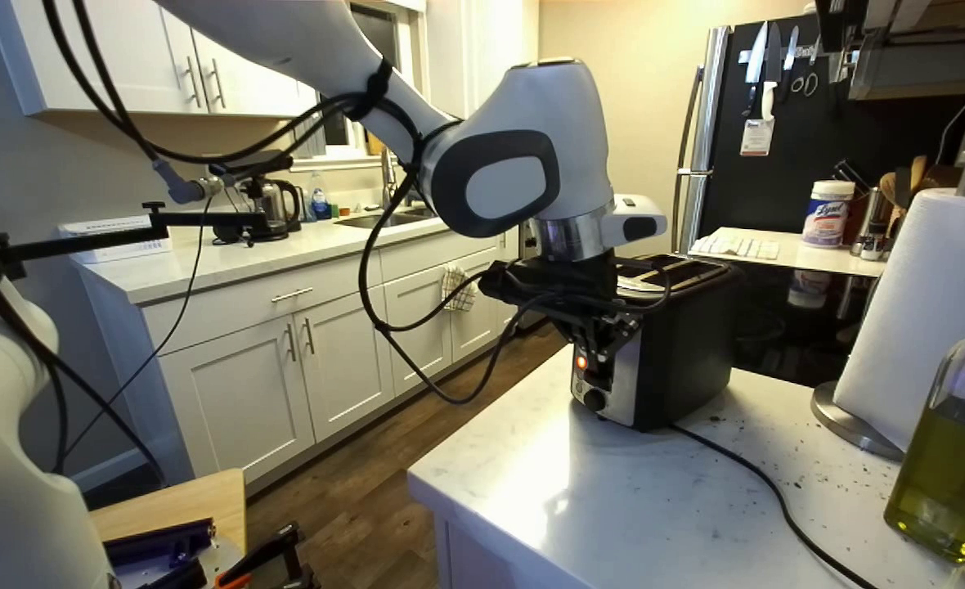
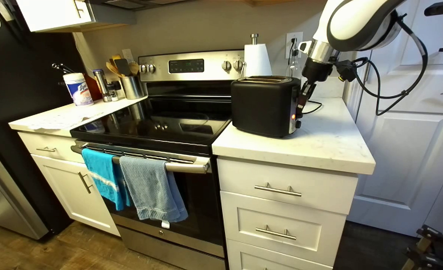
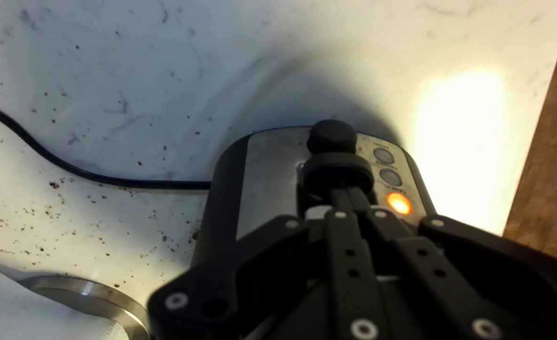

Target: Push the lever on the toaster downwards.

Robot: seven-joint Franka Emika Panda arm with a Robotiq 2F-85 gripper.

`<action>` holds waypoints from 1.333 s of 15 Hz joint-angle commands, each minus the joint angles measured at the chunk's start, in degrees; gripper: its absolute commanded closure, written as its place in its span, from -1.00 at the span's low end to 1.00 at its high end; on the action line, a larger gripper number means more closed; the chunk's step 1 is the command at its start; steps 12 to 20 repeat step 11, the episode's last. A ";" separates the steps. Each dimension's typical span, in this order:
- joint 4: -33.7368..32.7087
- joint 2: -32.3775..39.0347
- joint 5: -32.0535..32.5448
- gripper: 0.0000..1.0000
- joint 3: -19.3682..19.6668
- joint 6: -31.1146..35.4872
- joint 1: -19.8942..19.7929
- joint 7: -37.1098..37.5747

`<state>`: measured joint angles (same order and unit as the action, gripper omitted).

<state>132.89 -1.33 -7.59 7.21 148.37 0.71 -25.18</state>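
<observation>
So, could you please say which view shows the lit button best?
The wrist view: the lit button shows large, round and uncovered there. In both exterior views it is only a small reddish glow.

A fitted home kitchen
White Shaker cabinets (image 1: 237, 393) under a pale counter (image 1: 311, 245) with a sink (image 1: 405, 218) and an electric kettle (image 1: 273, 203); a glass-top range (image 2: 161, 120), two dish towels (image 2: 150, 187) over its oven handle (image 2: 184, 167); knives (image 1: 773, 65) hanging on the dark side of a refrigerator (image 1: 818, 147); a toaster (image 2: 264, 107), a paper towel roll (image 2: 257, 62) and a steel crock (image 2: 133, 88) of cooking utensils (image 2: 123, 67) on the worktops (image 2: 323, 131)
</observation>
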 commanded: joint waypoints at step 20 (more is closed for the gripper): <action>-0.07 -0.13 0.11 0.60 -1.31 -0.35 -1.26 0.19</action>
